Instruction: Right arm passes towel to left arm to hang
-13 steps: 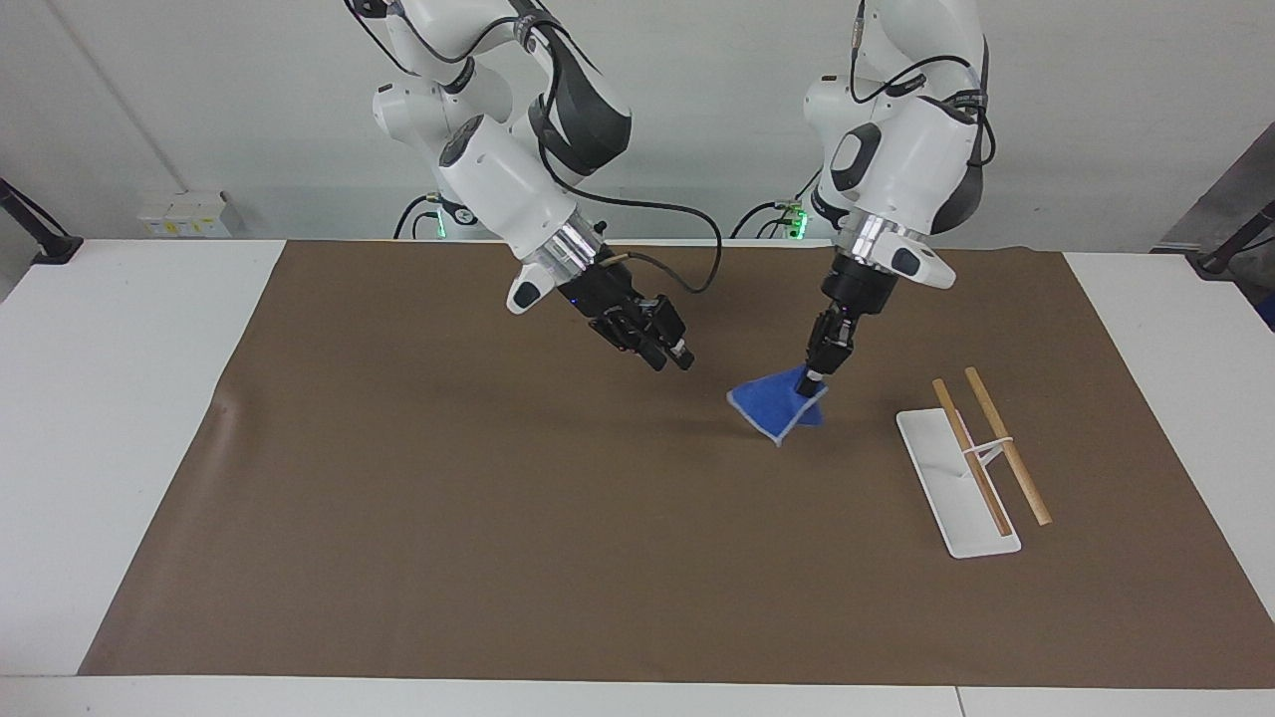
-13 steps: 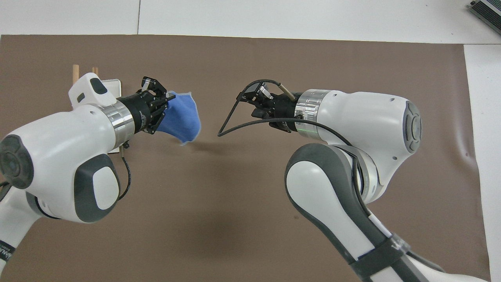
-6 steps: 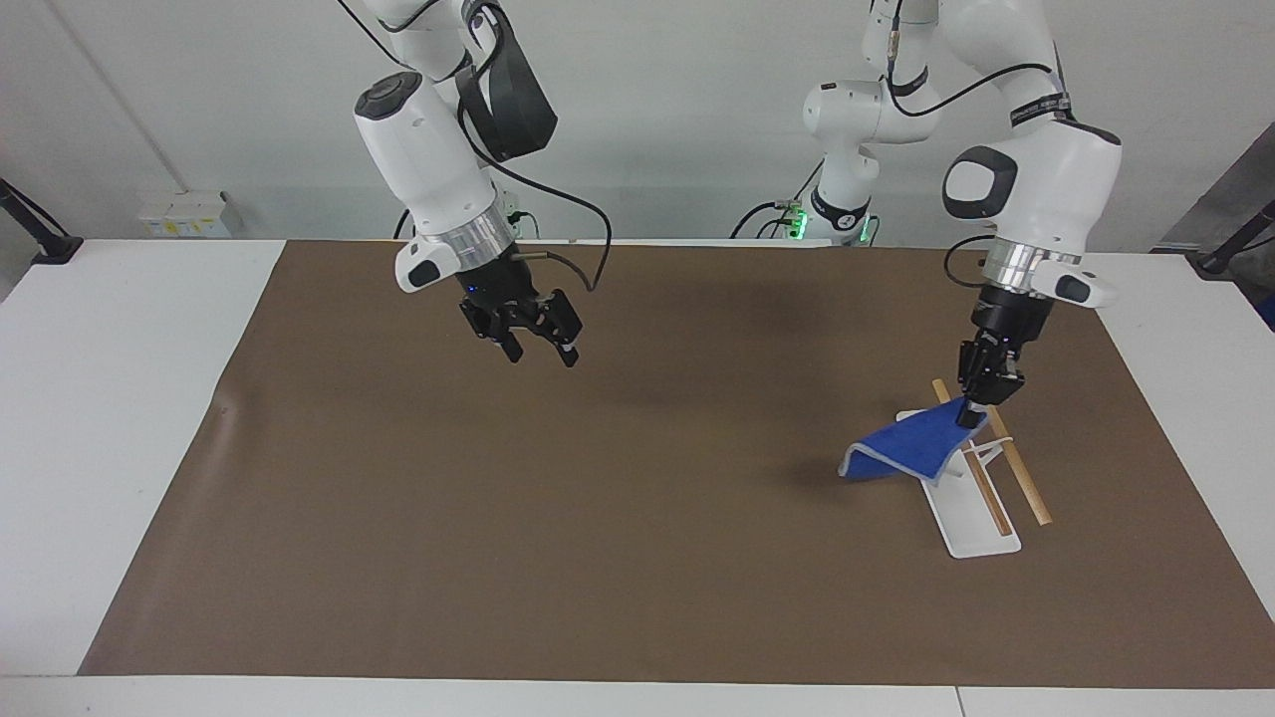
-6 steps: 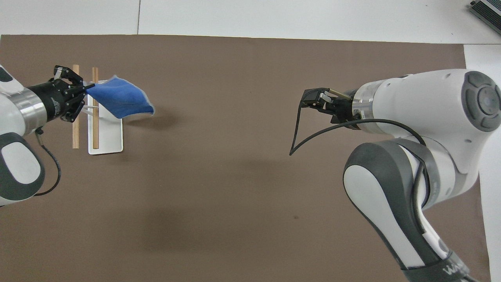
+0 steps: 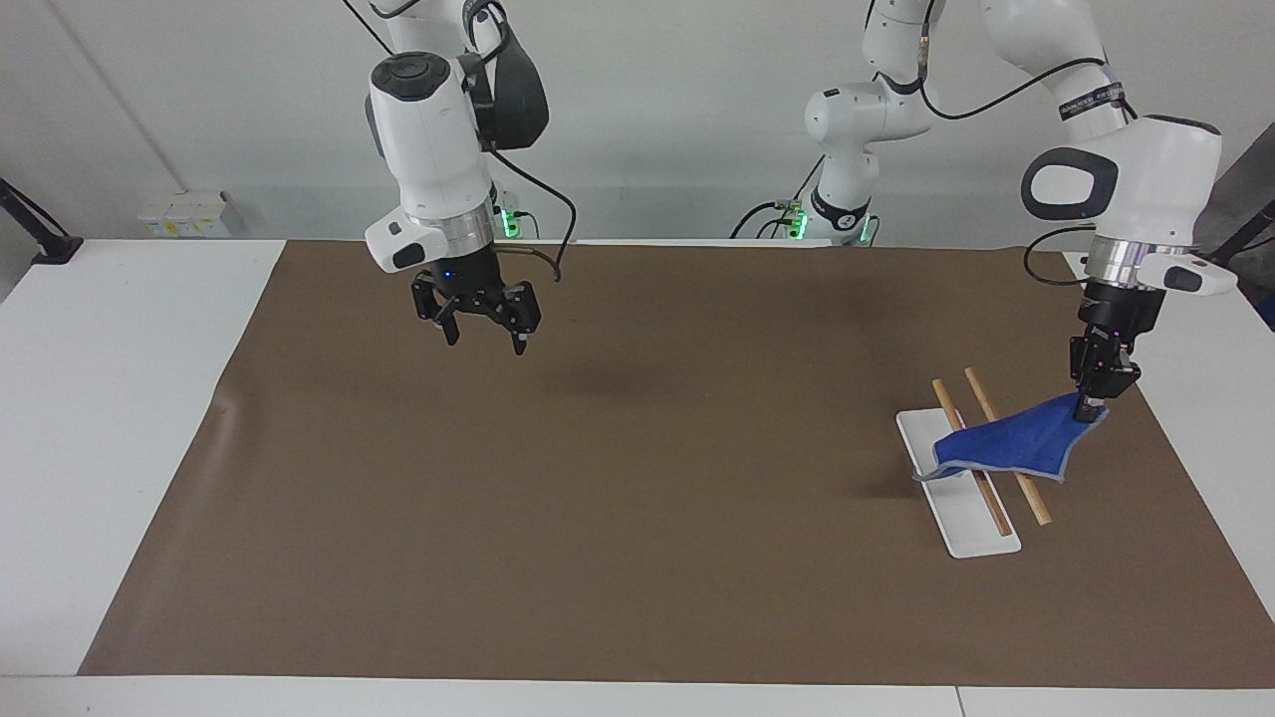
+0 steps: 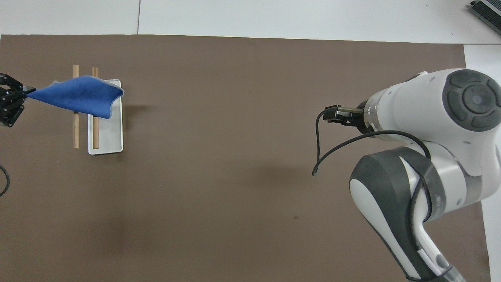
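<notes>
The blue towel (image 5: 1006, 448) hangs stretched from one corner, which my left gripper (image 5: 1090, 406) pinches shut. It spreads across both wooden rods (image 5: 1029, 500) of the white-based rack (image 5: 971, 528) at the left arm's end of the table. In the overhead view the towel (image 6: 76, 96) covers the rods' (image 6: 75, 131) upper parts, and the left gripper (image 6: 24, 91) shows at the picture's edge. My right gripper (image 5: 485, 342) hangs open and empty above the brown mat toward the right arm's end, pointing down. From overhead, the right gripper (image 6: 332, 114) is mostly hidden by its wrist.
A brown mat (image 5: 618, 518) covers most of the white table (image 5: 120, 418). A loose black cable (image 6: 319, 156) loops from the right arm's wrist. The rack's white base (image 6: 111, 143) lies flat on the mat.
The left gripper carried the towel from the mat's middle out over the rack's rods. The right arm drew back toward its own end, its gripper opening and turning downward.
</notes>
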### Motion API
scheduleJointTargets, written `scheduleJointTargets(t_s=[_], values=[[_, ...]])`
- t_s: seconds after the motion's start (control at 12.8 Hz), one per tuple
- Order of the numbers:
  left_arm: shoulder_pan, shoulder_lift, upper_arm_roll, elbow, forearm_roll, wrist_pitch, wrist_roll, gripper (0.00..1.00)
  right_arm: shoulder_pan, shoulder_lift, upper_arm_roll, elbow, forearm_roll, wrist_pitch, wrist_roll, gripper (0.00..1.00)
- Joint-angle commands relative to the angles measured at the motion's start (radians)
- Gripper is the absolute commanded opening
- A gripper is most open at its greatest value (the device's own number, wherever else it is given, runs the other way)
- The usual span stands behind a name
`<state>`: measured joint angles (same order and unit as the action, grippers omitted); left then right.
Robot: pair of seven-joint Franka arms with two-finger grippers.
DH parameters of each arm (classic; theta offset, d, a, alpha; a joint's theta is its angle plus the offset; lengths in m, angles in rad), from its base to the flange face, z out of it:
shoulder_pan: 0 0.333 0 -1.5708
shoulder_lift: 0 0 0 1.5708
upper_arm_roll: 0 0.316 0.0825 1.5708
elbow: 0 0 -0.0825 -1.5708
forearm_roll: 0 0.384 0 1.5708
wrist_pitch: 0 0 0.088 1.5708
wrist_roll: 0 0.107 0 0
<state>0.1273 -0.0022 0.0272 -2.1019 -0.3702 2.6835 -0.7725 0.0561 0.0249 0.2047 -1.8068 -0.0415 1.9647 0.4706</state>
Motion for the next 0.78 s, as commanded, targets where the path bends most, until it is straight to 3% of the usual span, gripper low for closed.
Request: scheduleJointTargets(t_s=[0.0,0.31,0.7], values=[[0.050,0.019,-0.013,-0.006,-0.015,0.050,0.061,0.00,-0.041,-0.025,-0.004,0.014,-0.020,-0.068,-0.101,1.00],[0.040,0.042,-0.013,-0.038,-0.016,0.053,0.044,0.00,-0.081,-0.049,-0.002,0.001,-0.018,-0.110,-0.170,1.00],[0.023,0.039,-0.013,-0.113,-0.016,0.068,0.059,0.00,-0.119,-0.134,-0.002,-0.028,-0.014,-0.274,-0.286,1.00]])
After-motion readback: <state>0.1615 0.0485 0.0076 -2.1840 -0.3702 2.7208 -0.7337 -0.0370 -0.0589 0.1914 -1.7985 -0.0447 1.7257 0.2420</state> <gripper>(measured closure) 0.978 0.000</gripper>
